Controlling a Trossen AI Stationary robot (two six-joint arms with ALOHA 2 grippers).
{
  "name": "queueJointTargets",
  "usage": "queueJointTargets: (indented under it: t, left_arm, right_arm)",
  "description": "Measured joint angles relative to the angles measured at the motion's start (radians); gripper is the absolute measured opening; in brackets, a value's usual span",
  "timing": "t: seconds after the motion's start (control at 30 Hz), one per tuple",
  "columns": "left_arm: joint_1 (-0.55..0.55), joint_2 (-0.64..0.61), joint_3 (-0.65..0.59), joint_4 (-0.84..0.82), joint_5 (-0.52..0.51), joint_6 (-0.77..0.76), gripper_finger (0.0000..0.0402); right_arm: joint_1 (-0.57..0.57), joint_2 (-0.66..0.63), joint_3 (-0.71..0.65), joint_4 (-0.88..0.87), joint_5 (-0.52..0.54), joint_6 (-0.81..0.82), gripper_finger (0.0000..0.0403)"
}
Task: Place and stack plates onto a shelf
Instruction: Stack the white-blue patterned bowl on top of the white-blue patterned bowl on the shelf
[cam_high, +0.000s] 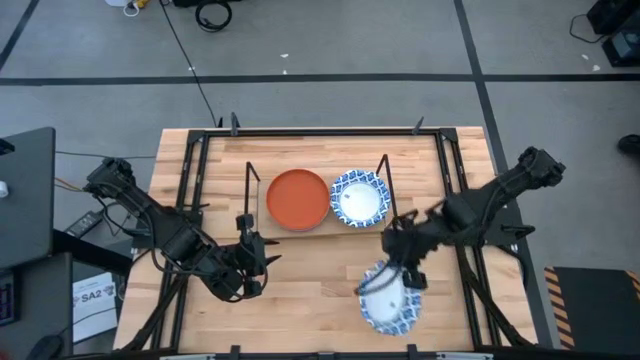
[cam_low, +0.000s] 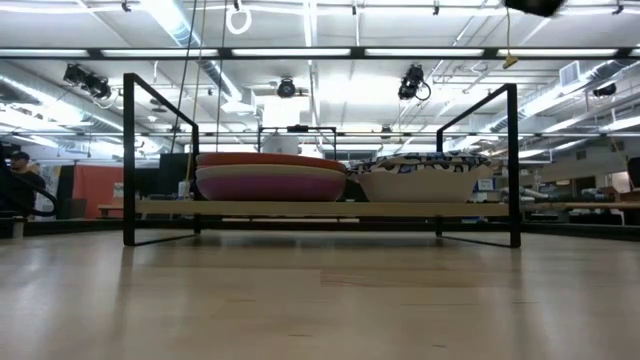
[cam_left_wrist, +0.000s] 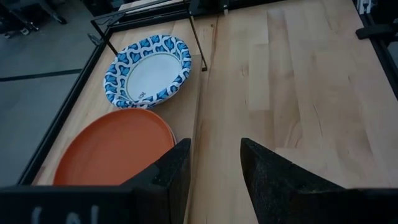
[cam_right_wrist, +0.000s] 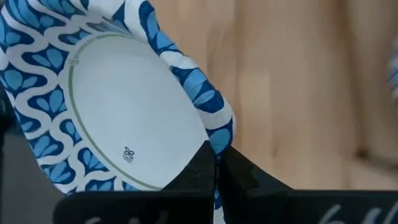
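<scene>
While the right gripper (cam_right_wrist: 216, 163) clamps a blue-and-white plate (cam_right_wrist: 118, 106) near the shelf (cam_high: 255, 215), the left gripper (cam_left_wrist: 210, 163) waits beside it, fingers apart.

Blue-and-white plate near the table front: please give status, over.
Right gripper shut on the round blue-and-white patterned plate, rim pinched. Left gripper open, empty, beside the black-rod shelf. Shelf holds an orange plate and another patterned plate.

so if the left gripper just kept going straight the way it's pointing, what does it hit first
Probably the table. The open left gripper points along the shelf's near edge, so its first contact looks like the bare table top, with the board and its plates off to the left. Depth is unclear.
</scene>
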Motion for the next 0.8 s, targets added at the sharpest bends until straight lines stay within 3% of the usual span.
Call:
queueJointTargets:
  t: [0.4, 0.8]
  left_arm:
    - [0.000, 0.000, 0.000, 0.000, 0.000, 0.001, 0.0146]
    - [0.000, 0.000, 0.000, 0.000, 0.000, 0.001, 0.0146]
  right_arm:
    - [-0.274, 0.000, 0.236, -0.001, 0.126, -0.447, 0.0010]
    - [-0.589, 0.000, 0.237, 0.004, 0.133, -0.639, 0.0010]
